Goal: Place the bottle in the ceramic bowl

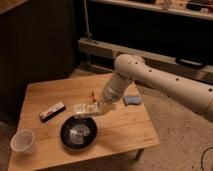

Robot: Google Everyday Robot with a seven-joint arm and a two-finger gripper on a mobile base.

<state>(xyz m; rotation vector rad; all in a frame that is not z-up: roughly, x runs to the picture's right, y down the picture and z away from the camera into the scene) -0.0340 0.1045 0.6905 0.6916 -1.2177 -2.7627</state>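
hovering gripper over ceramic bowl rim

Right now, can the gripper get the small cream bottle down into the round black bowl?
Probably yes: the gripper holds the small cream bottle just above the round black bowl's far rim, nothing between.

We see our white hand above the round black ceramic bowl with silvery rings, holding a pale cream bottle; small blue pad beside.
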